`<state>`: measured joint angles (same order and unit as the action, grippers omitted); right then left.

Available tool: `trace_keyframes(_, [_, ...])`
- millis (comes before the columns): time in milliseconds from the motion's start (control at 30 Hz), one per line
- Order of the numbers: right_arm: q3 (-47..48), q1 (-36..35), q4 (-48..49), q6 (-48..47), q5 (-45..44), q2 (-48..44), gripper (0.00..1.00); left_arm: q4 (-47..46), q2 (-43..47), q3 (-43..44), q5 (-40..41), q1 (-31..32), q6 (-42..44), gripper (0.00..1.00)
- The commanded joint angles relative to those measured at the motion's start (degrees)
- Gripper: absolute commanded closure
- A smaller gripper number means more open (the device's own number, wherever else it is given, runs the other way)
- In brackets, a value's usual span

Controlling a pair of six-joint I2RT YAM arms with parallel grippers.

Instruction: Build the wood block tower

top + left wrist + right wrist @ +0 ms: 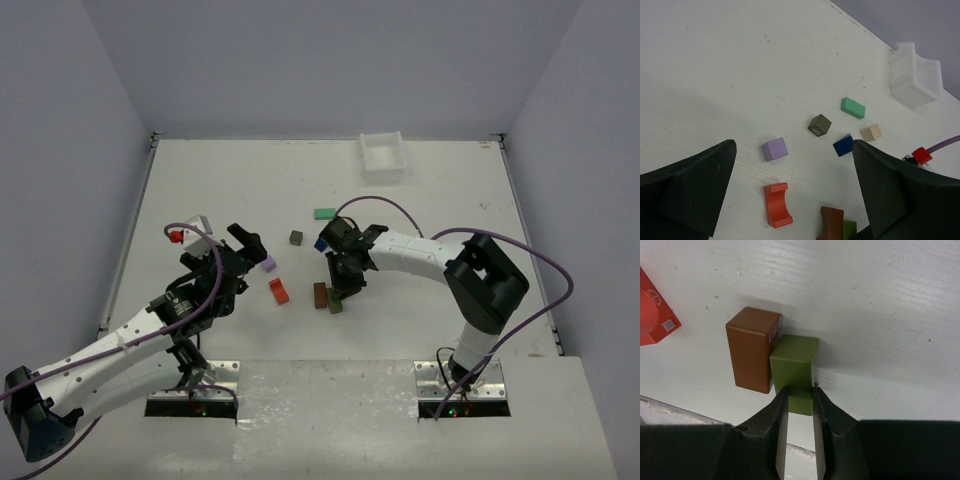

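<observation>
Olive block (795,360): small painted wood piece, probably light, rigid and slick-faced. It sits on the worktop touching the brown block (752,347) and is best gripped across its flat parallel flanks. Right end effector (800,392) is closed narrow over the olive block; left end effector (794,147) is spread wide and empty, well apart from the brown block. The sticker (773,335) on the brown block is a code patch, unreadable; no brand visible.

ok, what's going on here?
The right gripper is nearly shut at the olive block, which stands on the table against the brown block. The left gripper hangs open and empty near the purple cube and the red-orange arch. Nothing is stacked yet.
</observation>
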<state>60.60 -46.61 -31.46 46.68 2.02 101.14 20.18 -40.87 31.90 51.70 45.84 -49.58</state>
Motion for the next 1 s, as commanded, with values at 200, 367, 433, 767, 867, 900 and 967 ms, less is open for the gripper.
trace_keyframes(200, [-1.57,0.9,1.67,2.66,-4.57,0.94,0.78,-0.94,1.19,-0.08,0.6,0.39,-0.16,0.0])
trace_keyframes(367, [-3.05,1.26,3.54,2.98,-3.82,-0.09,0.78,-1.27,0.47,0.17,-0.91,0.39,0.0,0.0])
trace_keyframes(433, [-4.01,1.22,4.98,2.62,-3.38,-1.54,0.78,-2.46,-0.06,0.09,-2.3,0.39,0.74,0.0])
trace_keyframes(767, [-5.49,1.26,7.81,-1.83,-4.03,-9.61,0.71,-13.81,-8.38,-0.61,-20.85,0.47,9.83,0.0])
trace_keyframes(867, [-6.32,1.34,8.14,-2.55,-3.91,-11.45,0.65,-16.93,-12.21,-1.37,-27.95,0.47,10.21,0.01])
trace_keyframes(900, [-6.98,1.35,8.78,-2.73,-3.54,-12.05,0.65,-17.9,-13.8,-1.46,-29.39,0.47,10.21,0.03])
trace_keyframes(967, [-8.08,1.35,9.76,-2.79,-2.85,-13.34,0.65,-19.02,-16.69,-1.26,-30.83,0.47,9.87,0.11])
